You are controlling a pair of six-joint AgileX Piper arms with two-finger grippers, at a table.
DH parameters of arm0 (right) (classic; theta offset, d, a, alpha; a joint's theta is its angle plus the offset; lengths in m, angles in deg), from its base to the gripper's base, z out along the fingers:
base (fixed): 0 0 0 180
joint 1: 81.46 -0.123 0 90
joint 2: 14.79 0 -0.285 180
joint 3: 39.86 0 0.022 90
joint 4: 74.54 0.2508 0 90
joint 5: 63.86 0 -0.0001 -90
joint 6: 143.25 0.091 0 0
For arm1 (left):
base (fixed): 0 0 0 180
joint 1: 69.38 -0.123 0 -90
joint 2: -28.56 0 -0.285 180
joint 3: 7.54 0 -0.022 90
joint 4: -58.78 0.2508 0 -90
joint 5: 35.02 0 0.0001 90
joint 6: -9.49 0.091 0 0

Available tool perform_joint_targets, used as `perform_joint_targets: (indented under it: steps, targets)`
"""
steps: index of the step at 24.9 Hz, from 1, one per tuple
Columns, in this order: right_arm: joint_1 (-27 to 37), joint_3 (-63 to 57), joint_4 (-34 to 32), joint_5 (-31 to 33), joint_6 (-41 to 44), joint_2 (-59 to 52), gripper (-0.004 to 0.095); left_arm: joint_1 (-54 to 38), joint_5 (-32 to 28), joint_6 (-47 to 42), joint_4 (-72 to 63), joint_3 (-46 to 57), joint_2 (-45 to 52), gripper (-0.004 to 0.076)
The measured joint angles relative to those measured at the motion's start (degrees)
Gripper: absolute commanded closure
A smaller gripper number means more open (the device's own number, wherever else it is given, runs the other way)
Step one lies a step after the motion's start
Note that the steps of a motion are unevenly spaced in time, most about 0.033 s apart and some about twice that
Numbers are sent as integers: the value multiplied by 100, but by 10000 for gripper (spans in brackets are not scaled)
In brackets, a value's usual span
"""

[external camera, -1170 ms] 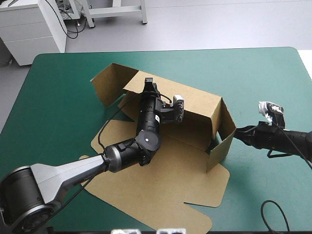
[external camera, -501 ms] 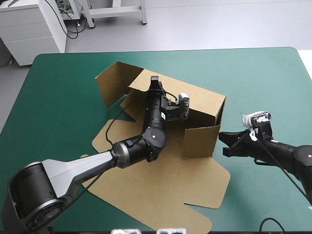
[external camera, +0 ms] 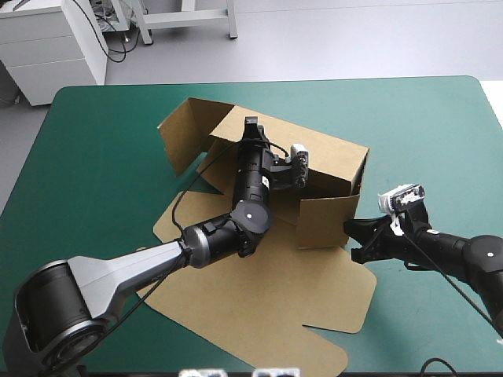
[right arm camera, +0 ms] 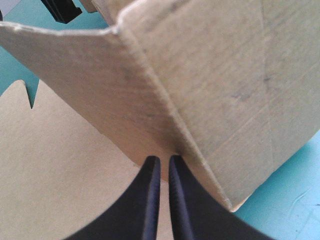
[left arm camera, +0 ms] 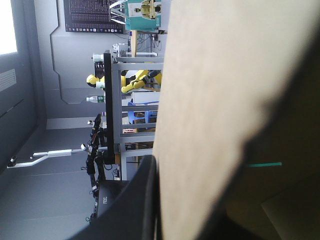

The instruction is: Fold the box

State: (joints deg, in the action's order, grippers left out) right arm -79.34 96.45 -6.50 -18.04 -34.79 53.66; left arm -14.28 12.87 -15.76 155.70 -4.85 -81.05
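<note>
The brown box [external camera: 314, 161] stands half formed in the middle of the table. Its back wall is upright, and a right end flap [external camera: 326, 220] is turned in across the front. The wide lid sheet [external camera: 275, 306] lies flat toward the near edge. My left gripper [external camera: 250, 126] is shut on the back wall's top edge. In the left wrist view one black finger [left arm camera: 142, 200] lies against the board [left arm camera: 215, 100]. My right gripper [external camera: 350, 236] is slightly open, and its tips [right arm camera: 161, 161] touch the foot of the box's right front corner [right arm camera: 210, 75].
A loose side flap [external camera: 185, 133] stands up at the box's far left end. The flat sheet reaches almost to the table's near edge [external camera: 330, 357]. Bare teal-green cover [external camera: 440, 133] lies right of the box. A white cabinet [external camera: 47, 47] stands beyond the far left corner.
The right end flap has swung in across the front. My right gripper came in to the box's corner. The left gripper and back wall shifted slightly right.
</note>
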Motion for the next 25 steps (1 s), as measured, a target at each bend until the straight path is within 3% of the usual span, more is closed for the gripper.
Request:
perform_joint_targets:
  steps: [4,8,14,17,25]
  targets:
    - [0,0,-18,2,-204,0,480,0,-6,0,0,0,0,730]
    - [-2,0,-25,-4,-305,0,317,0,-6,0,0,0,0,730]
    - [-2,-5,-129,-178,-341,0,311,0,-11,0,0,0,0,730]
    - [-2,-5,-129,-682,-210,0,329,0,-11,0,0,0,0,730]
    - [-96,-5,150,-877,-140,0,336,0,-143,94,0,-12,0,730]
